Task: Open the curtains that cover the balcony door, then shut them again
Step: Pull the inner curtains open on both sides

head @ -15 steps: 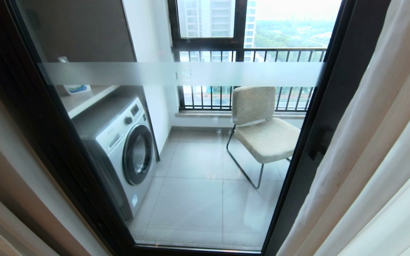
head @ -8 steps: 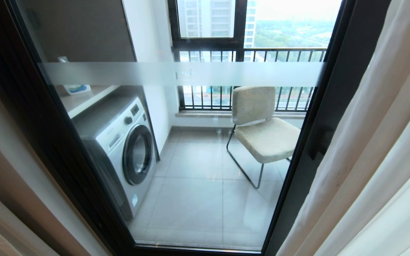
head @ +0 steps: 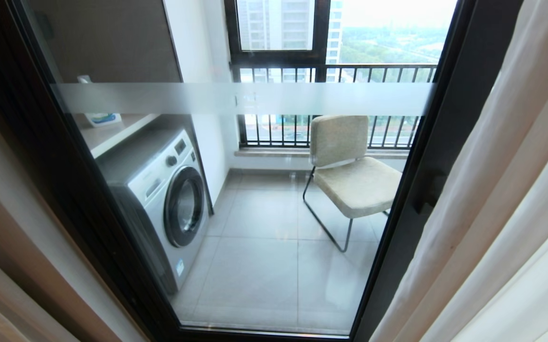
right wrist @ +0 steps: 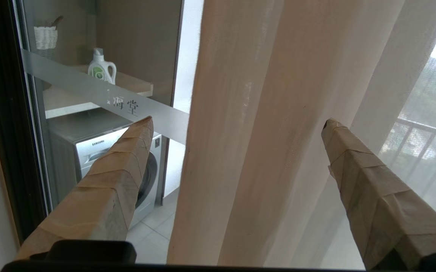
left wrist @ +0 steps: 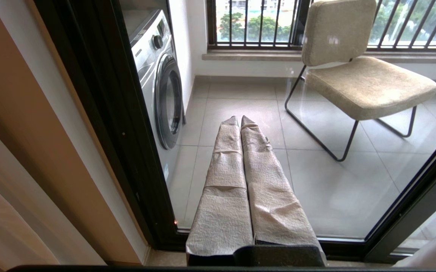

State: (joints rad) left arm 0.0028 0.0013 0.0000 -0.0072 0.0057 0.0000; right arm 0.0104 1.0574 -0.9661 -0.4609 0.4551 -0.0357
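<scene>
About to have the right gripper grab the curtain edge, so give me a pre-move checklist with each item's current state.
1. Right gripper open: ok, fingers spread wide.
2. Cream curtain between those fingers: ok, its leading folds sit in the gap.
3. Fingers touching the fabric: cannot tell.
4. Balcony door uncovered: ok, glass clear, curtain gathered at its right.
5. Left gripper out of the way: ok, shut, pointing at the glass, holding nothing.
6. Sheer layer clear of the grip: cannot tell.

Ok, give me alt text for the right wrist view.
The open right gripper faces a hanging beige curtain, one finger on either side of its folds and not touching. Beside it, the balcony door shows a washing machine and a detergent bottle.
</scene>
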